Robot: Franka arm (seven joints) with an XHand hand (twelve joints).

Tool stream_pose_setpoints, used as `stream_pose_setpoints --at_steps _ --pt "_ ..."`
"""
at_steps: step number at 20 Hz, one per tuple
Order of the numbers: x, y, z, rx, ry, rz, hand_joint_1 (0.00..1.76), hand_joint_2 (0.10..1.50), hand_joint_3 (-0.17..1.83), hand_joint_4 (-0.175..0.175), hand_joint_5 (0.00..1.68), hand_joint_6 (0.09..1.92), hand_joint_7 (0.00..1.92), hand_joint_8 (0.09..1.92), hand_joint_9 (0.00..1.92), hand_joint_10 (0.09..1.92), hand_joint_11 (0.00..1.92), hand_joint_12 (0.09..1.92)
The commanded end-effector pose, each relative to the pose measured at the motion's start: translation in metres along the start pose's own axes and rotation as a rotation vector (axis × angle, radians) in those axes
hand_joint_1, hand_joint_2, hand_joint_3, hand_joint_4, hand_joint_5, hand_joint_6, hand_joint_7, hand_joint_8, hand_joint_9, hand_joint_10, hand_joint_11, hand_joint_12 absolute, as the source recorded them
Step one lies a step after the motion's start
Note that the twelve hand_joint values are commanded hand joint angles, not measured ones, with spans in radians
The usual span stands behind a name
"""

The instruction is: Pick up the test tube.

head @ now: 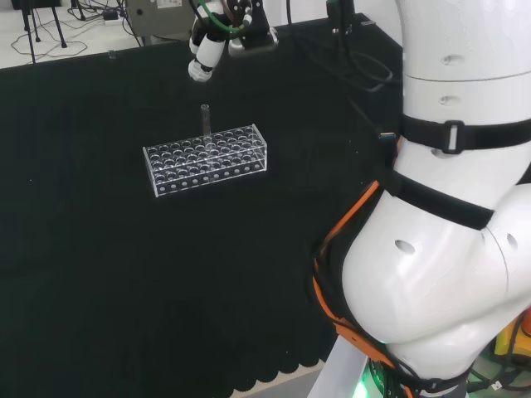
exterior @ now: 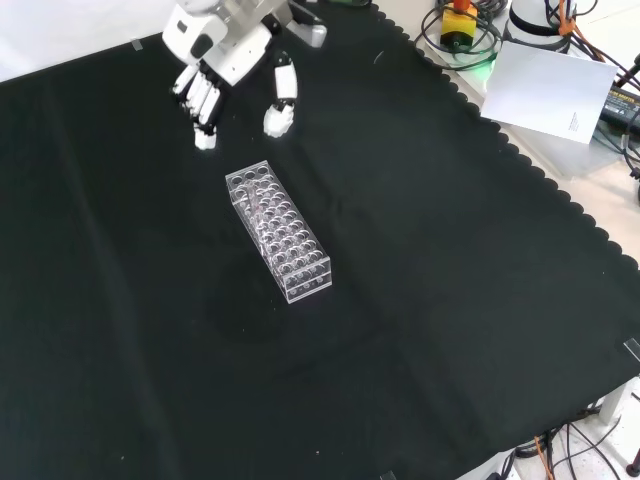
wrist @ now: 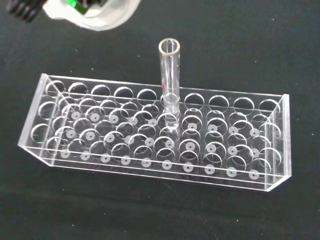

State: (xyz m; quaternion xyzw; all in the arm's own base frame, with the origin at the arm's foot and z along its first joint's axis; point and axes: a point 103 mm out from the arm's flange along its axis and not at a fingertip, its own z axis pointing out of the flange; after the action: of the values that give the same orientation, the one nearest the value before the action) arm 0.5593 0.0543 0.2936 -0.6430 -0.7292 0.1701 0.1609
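A clear plastic test tube rack (head: pixel 206 159) with many round holes lies on the black cloth. One clear glass test tube (head: pixel 205 120) stands upright in a hole near the rack's middle, at its far long side in the head view. In the wrist view the tube (wrist: pixel 169 75) rises well above the rack (wrist: pixel 150 150), its mouth open. The hand (exterior: pixel 215 60) hovers beyond the rack's (exterior: pixel 278 232) upper end in the front view, apart from it. Its fingers (exterior: pixel 203 105) point down, relaxed, and the thumb (exterior: pixel 281 100) is spread wide, with nothing held. In the head view the hand (head: pixel 203 60) hangs above and behind the tube.
The arm's big white links (head: pixel 448 207) stand at the head view's right. A white sheet (exterior: pixel 545 85) and cables lie off the cloth's scalloped edge (exterior: pixel 560 190) at the front view's upper right. Bare black cloth surrounds the rack.
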Motion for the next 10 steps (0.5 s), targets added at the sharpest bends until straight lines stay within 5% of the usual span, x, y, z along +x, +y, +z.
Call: stream_pose_setpoints --at_steps 1,10 --pt "-0.004 0.018 0.022 0.082 -0.01 0.005 0.85 0.71 0.62 -0.155 0.41 0.3 0.43 0.97 0.4 0.96 0.08 1.52" --pt "-0.007 0.03 0.047 0.131 -0.001 0.013 0.86 0.71 0.62 -0.161 0.38 0.41 0.47 0.97 0.43 0.95 0.1 1.52"
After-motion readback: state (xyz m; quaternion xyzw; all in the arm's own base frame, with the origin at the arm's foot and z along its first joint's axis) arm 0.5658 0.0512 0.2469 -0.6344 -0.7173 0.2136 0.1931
